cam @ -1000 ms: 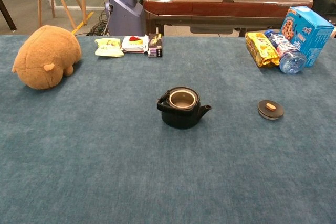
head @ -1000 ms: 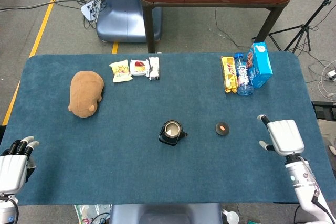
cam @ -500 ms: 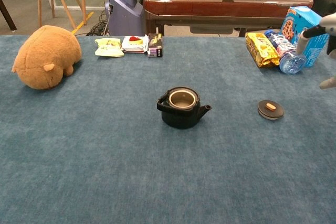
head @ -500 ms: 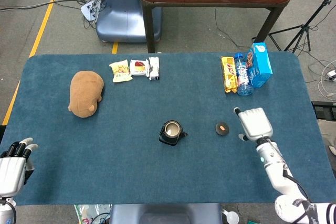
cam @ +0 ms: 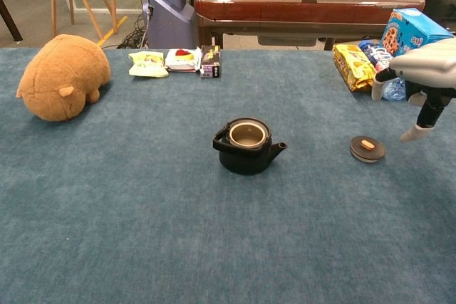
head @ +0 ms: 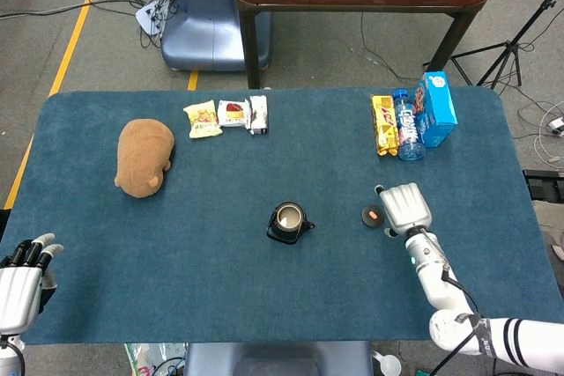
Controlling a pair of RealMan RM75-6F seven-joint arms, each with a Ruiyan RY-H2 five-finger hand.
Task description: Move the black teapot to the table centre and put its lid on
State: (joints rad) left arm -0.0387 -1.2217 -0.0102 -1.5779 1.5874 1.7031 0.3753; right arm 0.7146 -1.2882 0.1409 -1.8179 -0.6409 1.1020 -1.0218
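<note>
Near the middle of the blue table (head: 493,156) stands the black teapot (head: 288,222) — uncovered, spout toward the lid (head: 374,216), which lies flat well apart to its right. The right hand (head: 404,208) hovers just beside the lid, fingers spread, holding nothing. The left hand (head: 19,281) sits at the near-left corner — open too.

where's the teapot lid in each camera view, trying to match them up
Head view: the lid lies flat on the cloth right of centre, just left of the right hand.
Chest view: the lid lies right of centre, below and left of the right hand, which hangs above the table.
Shared landmark: the open black teapot sits to the lid's left in both.
</note>
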